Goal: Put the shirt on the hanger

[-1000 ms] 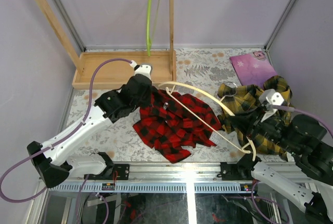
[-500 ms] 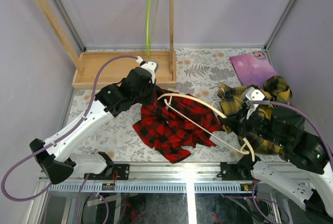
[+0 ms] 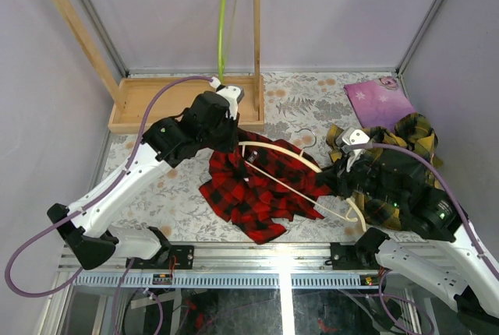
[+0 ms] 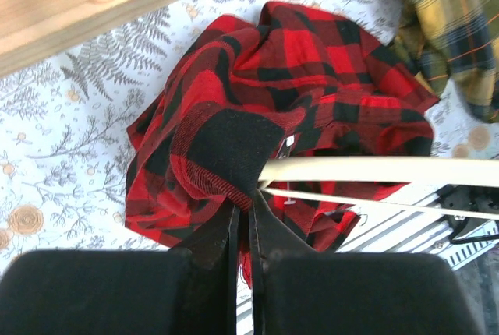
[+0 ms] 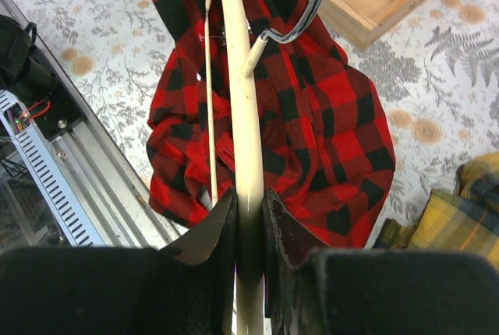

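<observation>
The red-and-black plaid shirt [image 3: 261, 187] lies crumpled in the middle of the table, also seen as the shirt [image 4: 312, 78] and the shirt [image 5: 327, 109] from the wrists. My left gripper [image 4: 243, 199] is shut on a fold of the shirt's upper edge and lifts it. My right gripper [image 5: 249, 199] is shut on one arm of the cream hanger [image 5: 242, 93]. That hanger [image 3: 292, 167] hangs slanted over the shirt, its far end near the lifted fold, the same hanger [image 4: 374, 171] showing beside the left fingertips. Its metal hook [image 5: 308, 8] points toward the back.
A yellow-and-dark plaid shirt [image 3: 405, 144] is heaped at the right under the right arm. A wooden rack [image 3: 187, 101] stands at the back left with a lime-green hanger [image 3: 224, 31] on its rail. A purple pouch [image 3: 378, 101] lies at the back right.
The right arm has carried the hanger left, over the shirt toward the lifted fold. The left gripper has moved up and back a little with the shirt's edge.
</observation>
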You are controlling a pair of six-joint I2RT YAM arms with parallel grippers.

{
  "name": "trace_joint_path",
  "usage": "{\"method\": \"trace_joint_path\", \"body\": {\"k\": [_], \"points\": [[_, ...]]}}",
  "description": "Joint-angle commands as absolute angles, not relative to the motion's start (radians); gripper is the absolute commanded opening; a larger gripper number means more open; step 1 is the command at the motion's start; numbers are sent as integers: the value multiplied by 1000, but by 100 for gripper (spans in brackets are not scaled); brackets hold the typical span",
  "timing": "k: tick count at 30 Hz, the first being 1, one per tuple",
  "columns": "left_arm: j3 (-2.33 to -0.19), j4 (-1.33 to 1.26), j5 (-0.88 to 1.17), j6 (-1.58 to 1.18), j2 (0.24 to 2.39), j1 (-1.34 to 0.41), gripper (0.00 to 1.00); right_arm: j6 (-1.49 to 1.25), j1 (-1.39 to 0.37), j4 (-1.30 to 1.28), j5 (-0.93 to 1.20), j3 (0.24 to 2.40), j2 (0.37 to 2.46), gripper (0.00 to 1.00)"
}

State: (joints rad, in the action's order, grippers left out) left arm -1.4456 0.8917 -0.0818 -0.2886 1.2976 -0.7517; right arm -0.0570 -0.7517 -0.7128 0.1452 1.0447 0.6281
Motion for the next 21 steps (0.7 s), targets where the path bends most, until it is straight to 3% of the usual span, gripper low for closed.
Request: {"method": "trace_joint_path", "body": {"k": [1, 8, 13, 21], "points": [[-1551, 903, -27, -253, 1311, -752, 0, -23, -752, -497, 224, 1030, 627, 0], [-1679, 971, -50, -238, 1390, -826, 0, -31, -753, -357, 271, 1012, 659, 0], [-1745, 1005, -62, -231, 1429, -883, 0, -42, -752, -350, 169, 999, 655, 0], [-1783, 999, -32, -255, 1463, -937, 0, -83, -753, -258, 114, 877, 526, 0]]}}
